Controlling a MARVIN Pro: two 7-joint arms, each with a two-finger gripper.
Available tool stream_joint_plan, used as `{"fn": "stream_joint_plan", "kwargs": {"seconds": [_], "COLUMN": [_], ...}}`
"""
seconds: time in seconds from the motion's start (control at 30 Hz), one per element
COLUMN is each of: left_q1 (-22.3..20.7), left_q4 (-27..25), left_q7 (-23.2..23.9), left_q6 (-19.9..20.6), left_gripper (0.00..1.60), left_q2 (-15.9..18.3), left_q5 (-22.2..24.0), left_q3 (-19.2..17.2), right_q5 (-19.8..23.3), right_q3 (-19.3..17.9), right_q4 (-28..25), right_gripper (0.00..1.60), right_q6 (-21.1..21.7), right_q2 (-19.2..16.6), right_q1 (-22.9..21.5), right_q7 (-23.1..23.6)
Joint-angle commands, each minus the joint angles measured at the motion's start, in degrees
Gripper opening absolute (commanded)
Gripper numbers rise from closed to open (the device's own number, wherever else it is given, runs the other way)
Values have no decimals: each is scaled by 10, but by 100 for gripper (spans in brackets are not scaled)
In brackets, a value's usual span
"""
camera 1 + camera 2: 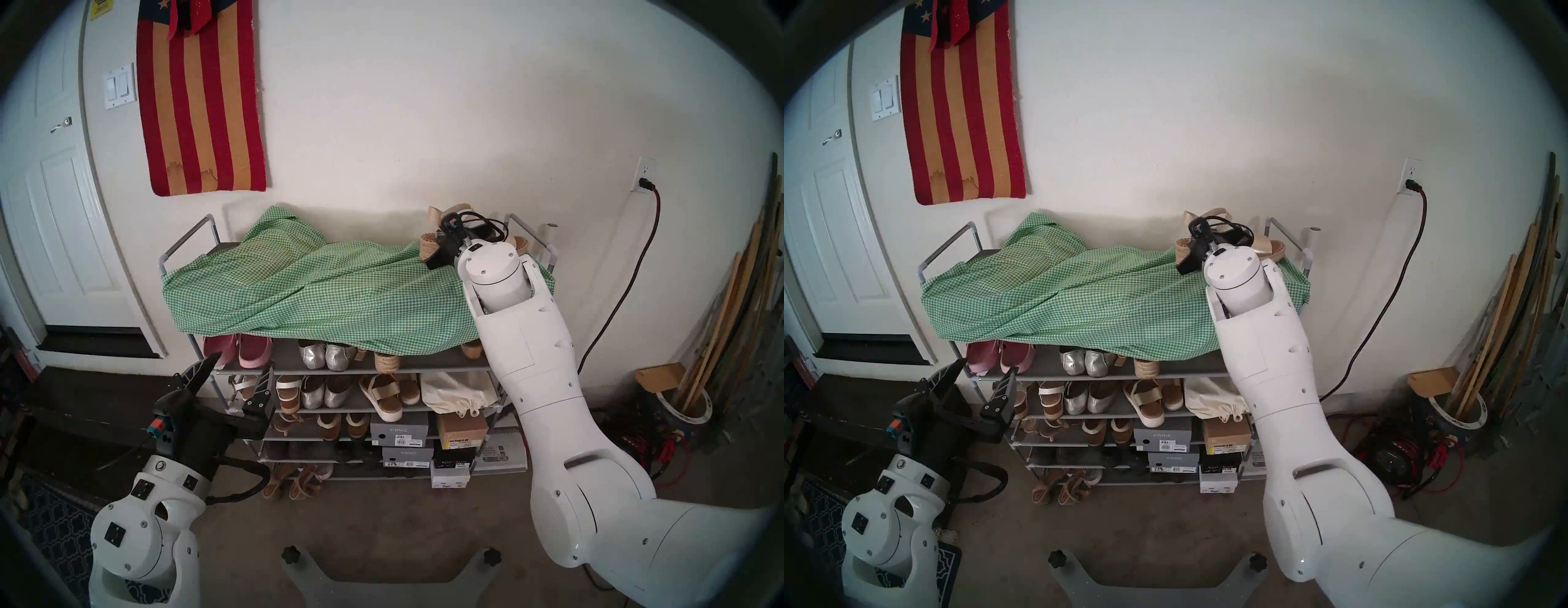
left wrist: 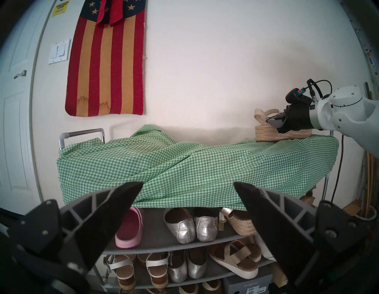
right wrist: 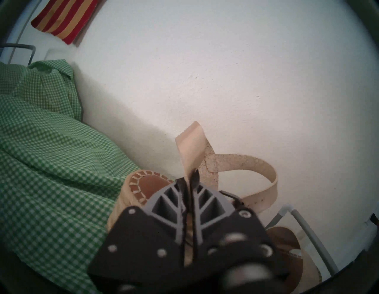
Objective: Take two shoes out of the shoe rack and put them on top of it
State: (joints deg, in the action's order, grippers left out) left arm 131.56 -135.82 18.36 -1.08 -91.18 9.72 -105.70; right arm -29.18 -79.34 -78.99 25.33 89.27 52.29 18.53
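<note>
Gripping the cream strap of a sandal (image 3: pixel 207 156), my right gripper (image 3: pixel 189 180) is clamped shut on it atop the shoe rack (image 1: pixel 515 220), the jute sole resting on the green checked cloth (image 1: pixel 297 288) just below. A second sandal (image 3: pixel 287 242) lies just right of the gripper. Well off to the left, lower, my left gripper (image 1: pixel 237 373) hangs wide open, empty.
</note>
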Motion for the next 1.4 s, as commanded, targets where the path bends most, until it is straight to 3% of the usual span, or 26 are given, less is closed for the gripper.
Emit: {"fn": "stream_joint_plan", "kwargs": {"seconds": [0.0,0.2,0.43,0.83,1.37], "left_q1": [-1,-1,-1,-1,-1], "left_q4": [0,0,0,0,0], "left_q7": [0,0,0,0,1], "left_q6": [1,1,2,2,0], "left_gripper": [160,160,160,160,160], "left_q2": [0,0,0,0,-1], "left_q5": [0,0,0,0,0], "left_q3": [1,1,1,1,0], "right_q5": [-20,-28,-32,-14,53], "right_q3": [7,3,-9,-45,-72], "right_q4": [-66,-118,-141,-223,-371], "right_gripper": [160,160,160,160,160], "right_q6": [68,137,156,165,163], "right_q2": [-16,-39,-54,-64,-76], "right_q1": [34,45,49,84,204], "right_q7": [65,107,132,170,248]}}
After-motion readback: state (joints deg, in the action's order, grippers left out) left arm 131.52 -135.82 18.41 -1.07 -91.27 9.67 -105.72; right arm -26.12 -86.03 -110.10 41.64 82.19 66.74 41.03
